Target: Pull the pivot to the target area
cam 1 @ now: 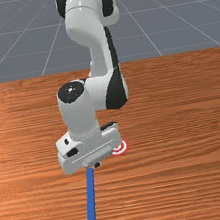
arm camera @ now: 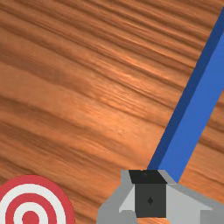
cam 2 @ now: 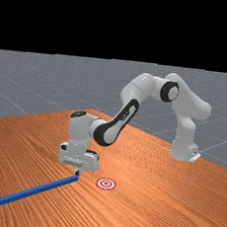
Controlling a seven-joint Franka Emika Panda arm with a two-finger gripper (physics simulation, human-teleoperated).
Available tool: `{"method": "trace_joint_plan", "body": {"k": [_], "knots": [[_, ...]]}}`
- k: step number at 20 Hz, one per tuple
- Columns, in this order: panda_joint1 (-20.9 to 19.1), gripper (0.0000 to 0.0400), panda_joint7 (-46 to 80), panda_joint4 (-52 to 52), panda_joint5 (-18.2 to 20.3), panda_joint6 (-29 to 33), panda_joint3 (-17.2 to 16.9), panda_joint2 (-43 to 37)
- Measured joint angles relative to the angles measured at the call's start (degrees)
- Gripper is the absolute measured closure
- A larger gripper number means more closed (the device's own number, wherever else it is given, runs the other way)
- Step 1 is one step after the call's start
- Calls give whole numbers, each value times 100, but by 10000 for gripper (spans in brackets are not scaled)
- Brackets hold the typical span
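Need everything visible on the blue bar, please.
The blue bar is long, straight and square-edged, plain blue with one side face darker, and has no visible joints or markings. It looks smooth, perhaps plastic or painted; the material can't be confirmed. It lies along the table, one end at the gripper, the other out at the table's edge in the far view's lower left. It is clear of the red-and-white target. Contact with the gripper: can't tell.

Probably a simulated robotics lab: white arm (cam 2: 185, 135), wooden table (cam 2: 147, 193), grey grid-lined floor (cam 2: 29, 84).
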Motion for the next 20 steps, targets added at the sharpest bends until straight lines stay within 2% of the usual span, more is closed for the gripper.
{"method": "trace_joint_plan", "body": {"k": [1, 2, 3, 4, 5, 6, 7, 8, 10, 11, 12, 13, 14, 15, 18, 19, 20], "knots": [[139, 400, 1104, -68, 259, 88, -210, -16], [123, 400, 1136, -58, 274, 86, -222, -10], [129, 243, 1311, -58, 319, 95, -262, -6], [86, 146, 1171, -33, 296, 75, -240, 4], [38, 89, 901, -30, 232, 29, -196, -13], [-221, 54, -129, -797, 329, 1394, 202, -309], [-160, 33, -44, -736, 281, 1190, 112, -316], [-162, 19, -540, -78, -66, 78, 77, -82], [-116, 7, -207, -88, 10, 129, 18, -74], [-75, 4, 163, 436, 19, -429, -64, 196], [-122, 3, -234, -17, 3, 138, 26, 21], [-279, 1, -189, 81, 304, 55, 209, 106], [-116, 1, 182, 1172, -1, -948, -46, 661], [-161, 0, -390, 242, -24, 32, 69, 243], [-166, 0, -398, 553, -41, -115, 73, 414], [-188, 0, -239, -61, 173, 878, 136, 197], [-205, 0, -274, -107, 195, 1039, 164, 221]]}}
